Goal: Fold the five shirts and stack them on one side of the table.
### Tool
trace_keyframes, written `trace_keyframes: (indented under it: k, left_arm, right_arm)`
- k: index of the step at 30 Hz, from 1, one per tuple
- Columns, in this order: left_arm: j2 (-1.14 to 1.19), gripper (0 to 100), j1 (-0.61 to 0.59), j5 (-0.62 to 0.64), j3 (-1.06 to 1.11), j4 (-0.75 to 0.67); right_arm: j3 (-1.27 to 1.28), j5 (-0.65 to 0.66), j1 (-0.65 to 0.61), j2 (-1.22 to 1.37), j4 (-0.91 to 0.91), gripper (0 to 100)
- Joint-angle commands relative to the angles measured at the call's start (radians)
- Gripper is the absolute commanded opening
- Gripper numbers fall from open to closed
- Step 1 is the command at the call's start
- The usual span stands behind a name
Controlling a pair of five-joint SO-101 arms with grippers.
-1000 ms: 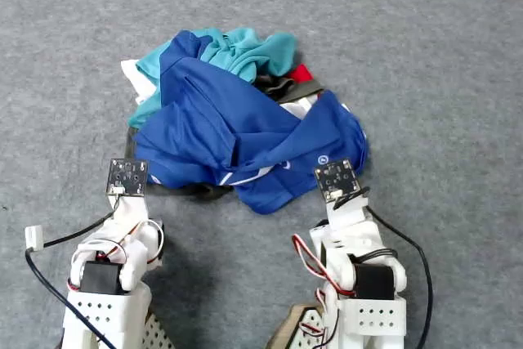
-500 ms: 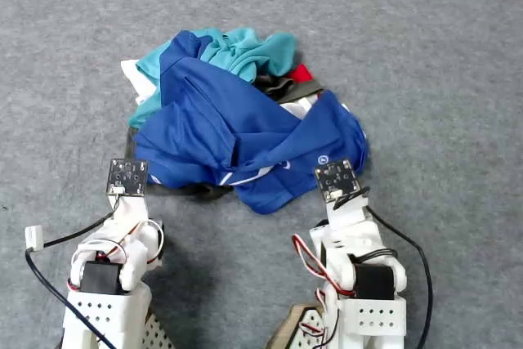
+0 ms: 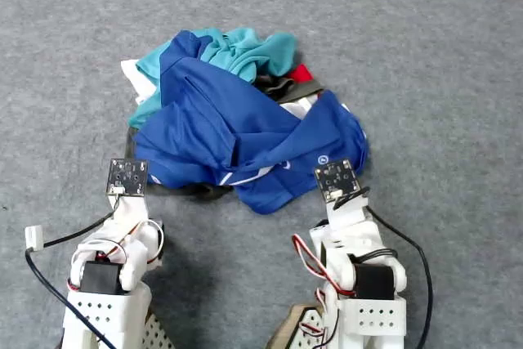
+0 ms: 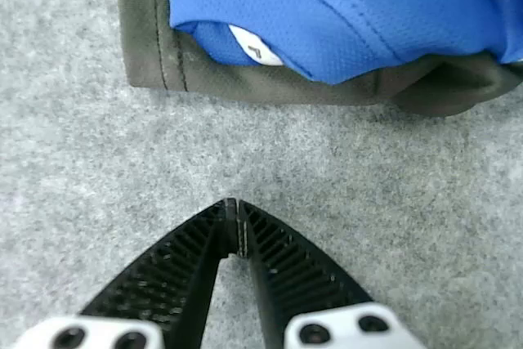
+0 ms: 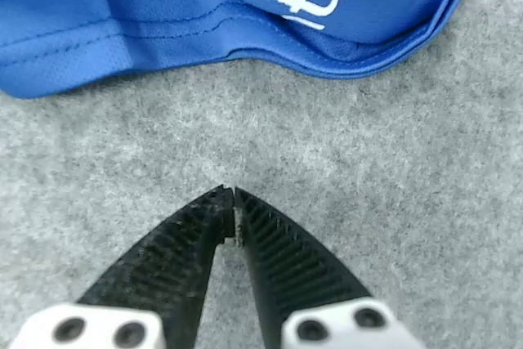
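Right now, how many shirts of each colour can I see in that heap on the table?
blue shirt: 1
teal shirt: 1
white shirt: 1
red shirt: 1
dark shirt: 1
Total: 5, judging by colours, since most are partly buried.

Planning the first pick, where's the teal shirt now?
In the high view, the crumpled teal fabric shirt lies partly under the blue mesh shirt, toward the far edge of the grey table.

Black, ribbed left claw (image 4: 234,222); just ahead of it a dark brown-grey shirt (image 4: 270,91) under a royal-blue shirt (image 3: 237,128) with white lettering; a teal shirt (image 3: 245,51) beyond; flecked grey surface (image 3: 441,79).
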Motion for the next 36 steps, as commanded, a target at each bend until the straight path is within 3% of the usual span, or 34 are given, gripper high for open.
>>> trace_keyframes:
  k: [1,23,36]
  left_arm:
    - [-0.008,2,-0.006,-0.003,0.011,0.002]
    - [-0.008,2,-0.006,-0.003,0.011,0.002]
    - [-0.01,2,0.384,-0.005,0.011,0.002]
  right_arm:
    - [0.001,0.003,-0.004,-0.096,0.003,0.3]
    - [0.001,0.003,-0.004,-0.096,0.003,0.3]
    - [0.001,0.003,-0.004,-0.096,0.003,0.3]
